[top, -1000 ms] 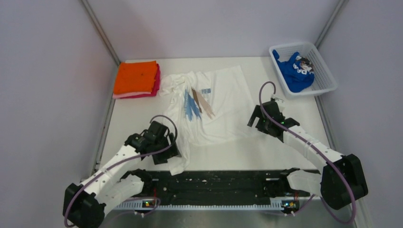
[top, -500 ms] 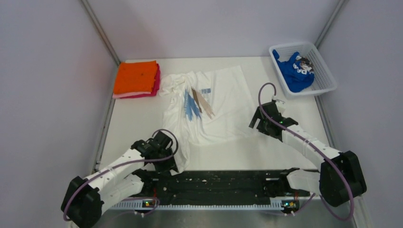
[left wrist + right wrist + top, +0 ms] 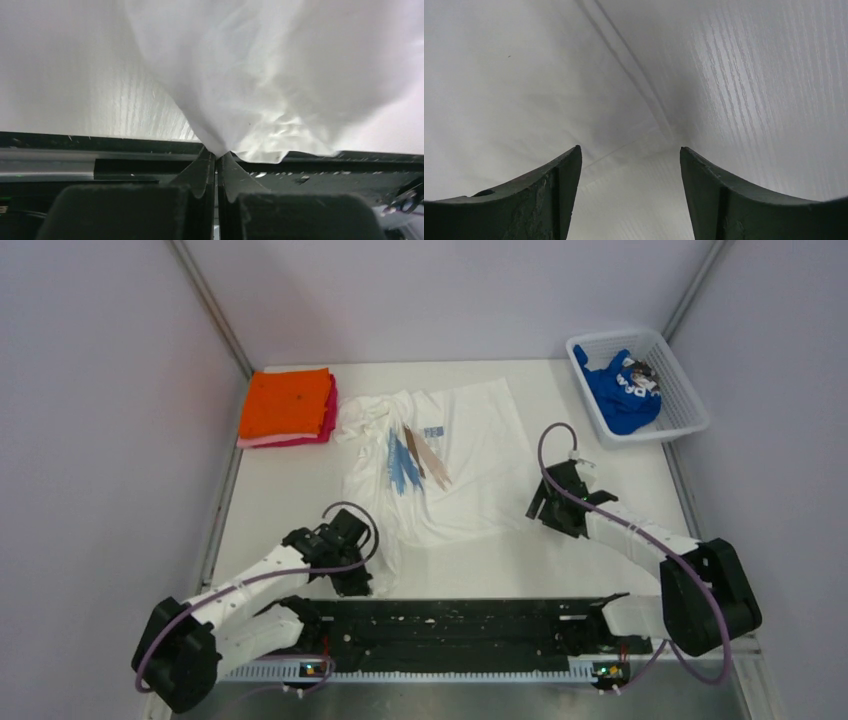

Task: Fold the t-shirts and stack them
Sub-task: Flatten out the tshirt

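So, fold step on white tee (image 3: pixel 470 440), spread mid-counter (image 3: pixel 280 500). My left tool (image 3: pixel 216 157) clamped on near hem corner; my right tool (image 3: pixel 629 150) apart over opposite edge. Next, I judge: pinch there, lift both evenly.

Bare white tabletop (image 3: pixel 275 500) runs down the left side, on the near side of the folded orange-and-pink tee stack (image 3: pixel 285 405). The spread white printed t-shirt (image 3: pixel 470 440) hogs the middle. The white plastic mesh basket (image 3: pixel 688 400) blocks the far right corner, and grey walls (image 3: pixel 100 440) box in both sides.
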You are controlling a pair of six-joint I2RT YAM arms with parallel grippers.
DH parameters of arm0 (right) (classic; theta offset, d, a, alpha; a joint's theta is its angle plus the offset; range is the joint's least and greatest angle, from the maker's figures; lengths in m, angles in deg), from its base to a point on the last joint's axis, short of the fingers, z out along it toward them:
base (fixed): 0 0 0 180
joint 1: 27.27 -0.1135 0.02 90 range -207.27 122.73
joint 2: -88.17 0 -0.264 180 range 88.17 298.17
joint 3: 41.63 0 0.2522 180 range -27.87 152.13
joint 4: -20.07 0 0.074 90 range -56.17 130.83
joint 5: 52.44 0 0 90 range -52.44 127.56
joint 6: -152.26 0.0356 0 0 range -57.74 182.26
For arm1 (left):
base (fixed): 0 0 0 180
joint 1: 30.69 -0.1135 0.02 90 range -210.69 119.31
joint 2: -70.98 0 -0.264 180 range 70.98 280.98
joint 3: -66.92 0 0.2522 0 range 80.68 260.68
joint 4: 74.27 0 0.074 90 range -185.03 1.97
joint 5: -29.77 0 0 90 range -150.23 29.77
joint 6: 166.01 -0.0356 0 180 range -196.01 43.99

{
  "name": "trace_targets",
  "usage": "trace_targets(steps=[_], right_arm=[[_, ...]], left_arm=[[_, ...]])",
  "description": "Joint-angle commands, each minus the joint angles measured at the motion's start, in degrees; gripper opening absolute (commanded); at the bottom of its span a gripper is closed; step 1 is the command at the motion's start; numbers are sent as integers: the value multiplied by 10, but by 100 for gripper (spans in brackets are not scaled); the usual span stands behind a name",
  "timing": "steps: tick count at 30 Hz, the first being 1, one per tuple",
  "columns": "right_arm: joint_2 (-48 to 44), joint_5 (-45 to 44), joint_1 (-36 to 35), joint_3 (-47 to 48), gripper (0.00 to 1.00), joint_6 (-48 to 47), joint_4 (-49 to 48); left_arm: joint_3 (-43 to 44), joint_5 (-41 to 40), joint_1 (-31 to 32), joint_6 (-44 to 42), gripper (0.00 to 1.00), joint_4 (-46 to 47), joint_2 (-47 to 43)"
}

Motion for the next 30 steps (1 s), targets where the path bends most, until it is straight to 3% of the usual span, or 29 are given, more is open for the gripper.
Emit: trace_targets(steps=[1, 6, 8, 11, 15, 21, 30], right_arm=[[31, -26, 5, -3, 70, 20, -27], [69, -5, 5, 0, 55, 19, -69], [77, -14, 5, 0, 44, 17, -93], [96, -22, 5, 12, 0, 11, -113], [38, -7, 4, 43, 0, -7, -106], [-174, -19, 4, 156, 0, -60, -37], [-270, 75, 4, 438, 0, -111, 69]], left_arm=[[62, -127, -2, -7, 0, -6, -82], [103, -162, -3, -13, 0, -28, -116], [122, -176, -3, -15, 0, -37, -119], [159, -214, -3, -29, 0, -43, -125], [259, -280, -3, -72, 0, -42, -138], [451, -347, -3, -213, 0, 22, -172], [727, -244, -3, -365, 0, 98, -159]])
